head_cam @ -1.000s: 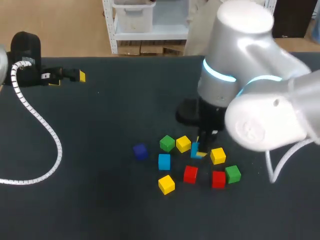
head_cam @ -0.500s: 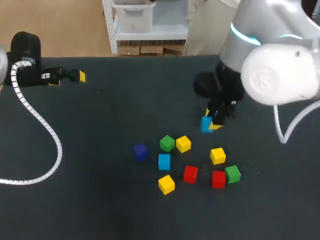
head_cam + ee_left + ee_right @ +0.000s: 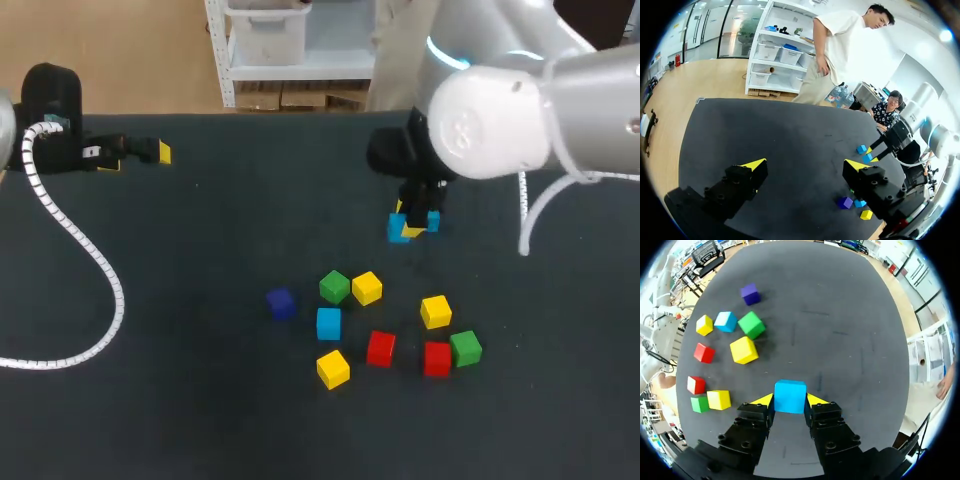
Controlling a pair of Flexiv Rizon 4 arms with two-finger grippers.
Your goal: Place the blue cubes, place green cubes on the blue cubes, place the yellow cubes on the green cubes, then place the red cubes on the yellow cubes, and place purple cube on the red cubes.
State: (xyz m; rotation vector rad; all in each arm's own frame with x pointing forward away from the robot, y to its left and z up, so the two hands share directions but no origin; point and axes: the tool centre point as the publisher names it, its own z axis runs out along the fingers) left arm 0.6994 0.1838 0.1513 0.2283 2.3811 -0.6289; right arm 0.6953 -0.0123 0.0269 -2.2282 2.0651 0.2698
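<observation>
While the right gripper (image 3: 790,401) clenches a light blue cube (image 3: 790,390), likely plastic, and the left gripper (image 3: 805,165) gapes empty, it should settle level on the black table (image 3: 840,330).

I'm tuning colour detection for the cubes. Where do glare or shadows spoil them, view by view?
Head view: glare only on the right arm; the right tool half hides the blue cube. Right wrist view: that cube evenly lit, soft shadow beside the nearest yellow cube.
</observation>
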